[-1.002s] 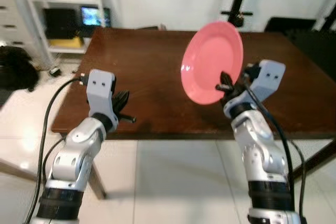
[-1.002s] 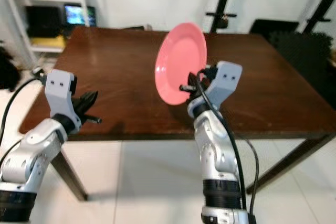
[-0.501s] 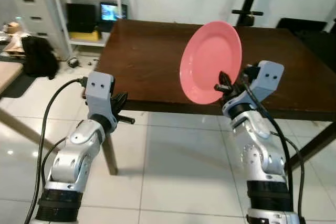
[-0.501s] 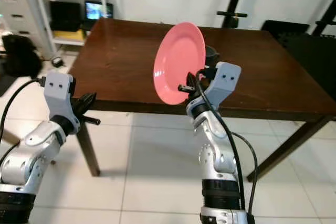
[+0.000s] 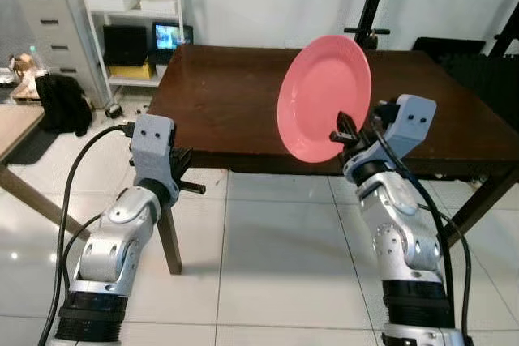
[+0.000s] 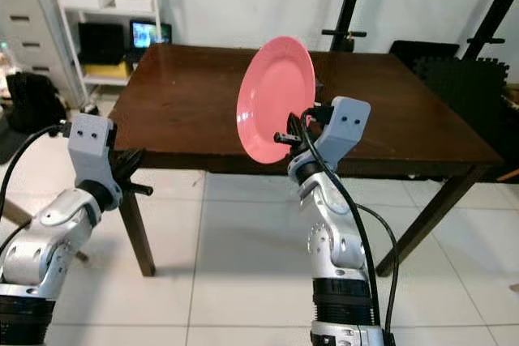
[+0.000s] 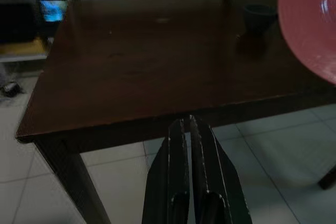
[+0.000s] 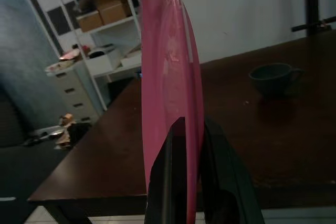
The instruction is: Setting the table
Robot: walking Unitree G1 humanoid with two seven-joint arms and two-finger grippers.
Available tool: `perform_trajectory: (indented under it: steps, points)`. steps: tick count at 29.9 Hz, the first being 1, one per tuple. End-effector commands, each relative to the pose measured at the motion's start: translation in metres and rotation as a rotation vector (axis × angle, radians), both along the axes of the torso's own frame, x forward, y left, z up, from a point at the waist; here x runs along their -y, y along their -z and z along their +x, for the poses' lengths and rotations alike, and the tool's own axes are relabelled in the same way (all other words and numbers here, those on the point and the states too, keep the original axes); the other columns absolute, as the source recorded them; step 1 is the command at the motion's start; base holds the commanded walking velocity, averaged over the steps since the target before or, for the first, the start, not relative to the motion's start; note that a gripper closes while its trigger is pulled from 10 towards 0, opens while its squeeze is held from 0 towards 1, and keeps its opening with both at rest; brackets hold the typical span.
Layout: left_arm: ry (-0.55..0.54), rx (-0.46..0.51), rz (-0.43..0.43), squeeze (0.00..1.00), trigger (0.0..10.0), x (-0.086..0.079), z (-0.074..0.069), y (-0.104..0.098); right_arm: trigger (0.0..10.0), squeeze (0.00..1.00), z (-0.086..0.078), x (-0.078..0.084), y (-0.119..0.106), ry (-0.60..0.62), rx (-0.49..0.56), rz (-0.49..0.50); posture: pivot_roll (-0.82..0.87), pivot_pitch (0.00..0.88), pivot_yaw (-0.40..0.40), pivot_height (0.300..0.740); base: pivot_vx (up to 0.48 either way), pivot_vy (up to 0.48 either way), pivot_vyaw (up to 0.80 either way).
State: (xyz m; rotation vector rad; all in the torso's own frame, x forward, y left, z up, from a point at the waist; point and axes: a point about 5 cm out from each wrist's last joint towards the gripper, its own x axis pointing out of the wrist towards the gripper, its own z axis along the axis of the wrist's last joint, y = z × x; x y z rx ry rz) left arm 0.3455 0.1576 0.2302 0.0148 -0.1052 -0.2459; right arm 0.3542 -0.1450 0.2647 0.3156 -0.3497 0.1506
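A pink plate [image 5: 324, 96] stands on edge in the air in front of the dark brown table [image 5: 235, 111]. My right gripper [image 5: 340, 133] is shut on the plate's lower rim, and the right wrist view has the plate [image 8: 167, 93] edge-on between the two black fingers [image 8: 169, 182]. A dark cup [image 8: 274, 78] rests on the table beyond the plate, also seen as the cup [image 7: 259, 13] in the left wrist view. My left gripper [image 5: 188, 180] is held low before the table's near left corner, shut with nothing in it.
White shelves [image 5: 138, 14] with a small lit screen [image 5: 168, 36] stand behind the table's left end, beside grey drawers [image 5: 49, 14]. A black bag [image 5: 61, 103] lies on the tiled floor at the left. Black stands [image 6: 345, 14] rise behind the table.
The whole view has pulled back from the table, so more floor and the table's legs show. Both arms keep their pose and the plate stays in the right gripper.
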Motion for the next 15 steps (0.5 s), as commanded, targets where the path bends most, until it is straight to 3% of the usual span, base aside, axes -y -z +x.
perform_trajectory:
  steps: [1,15]
  points:
    - [-0.012,-0.019,0.009,0.0,10.0,-0.0028,0.0002,0.0034,10.0,0.0,-0.0005,-0.0014,-0.0013,-0.006,0.006,0.002,0.02,0.119,0.028,0.74,0.0,0.0,0.0]
    - [-0.021,-0.024,0.019,0.0,10.0,-0.003,0.0003,0.0043,10.0,0.0,-0.0008,-0.002,-0.0021,-0.008,0.006,-0.001,0.02,0.131,0.026,0.74,0.0,0.0,0.0]
